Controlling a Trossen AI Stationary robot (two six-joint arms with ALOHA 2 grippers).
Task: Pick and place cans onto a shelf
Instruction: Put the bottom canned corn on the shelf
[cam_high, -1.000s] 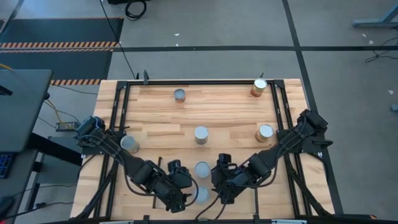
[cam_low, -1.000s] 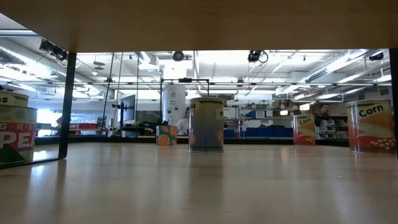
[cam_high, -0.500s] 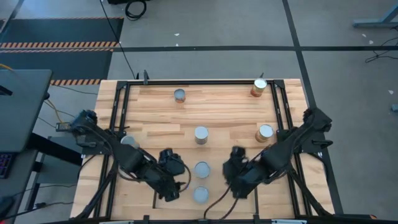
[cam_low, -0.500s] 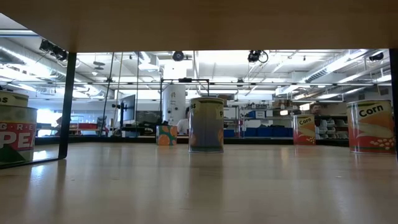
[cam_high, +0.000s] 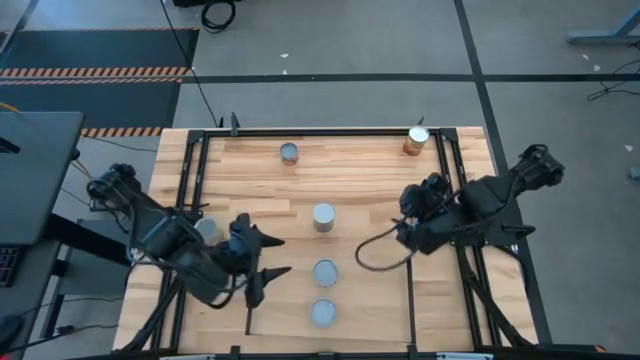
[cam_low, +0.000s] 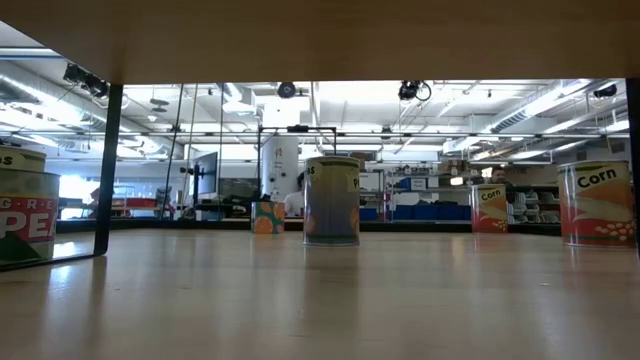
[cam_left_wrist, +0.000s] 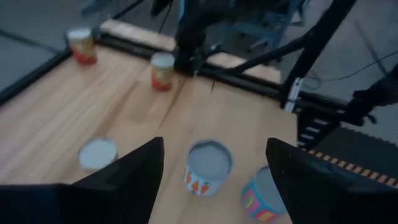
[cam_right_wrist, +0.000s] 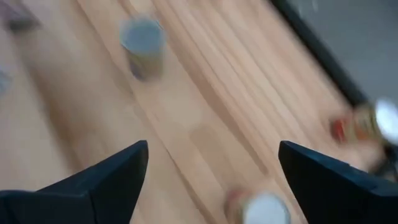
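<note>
Two grey-topped cans (cam_high: 326, 272) (cam_high: 322, 313) stand upright on the pale shelf (cam_high: 375, 310) at the table's near edge. More cans stand on the tabletop: one in the middle (cam_high: 323, 216), one far back (cam_high: 289, 153), an orange-brown one (cam_high: 417, 139) at the far right. My left gripper (cam_high: 283, 255) (cam_left_wrist: 214, 142) hangs open above the table, left of the shelf cans (cam_left_wrist: 208, 167). My right gripper (cam_high: 408, 218) (cam_right_wrist: 212, 145) hangs open over the table's right part. Neither shows in the low view.
A further can (cam_high: 207, 228) stands half hidden under my left arm. Black frame bars (cam_high: 190, 200) (cam_high: 455, 170) run along the table's left and right sides. From below, the low view shows the shelf's underside (cam_low: 320, 40) and its black post (cam_low: 108, 170).
Both grippers have risen and drawn apart from the near can on the shelf. The left has gone toward the table's left edge, and the right toward the right and far edges, rolling as it went. Both shelf cans have stayed upright where they stood.
</note>
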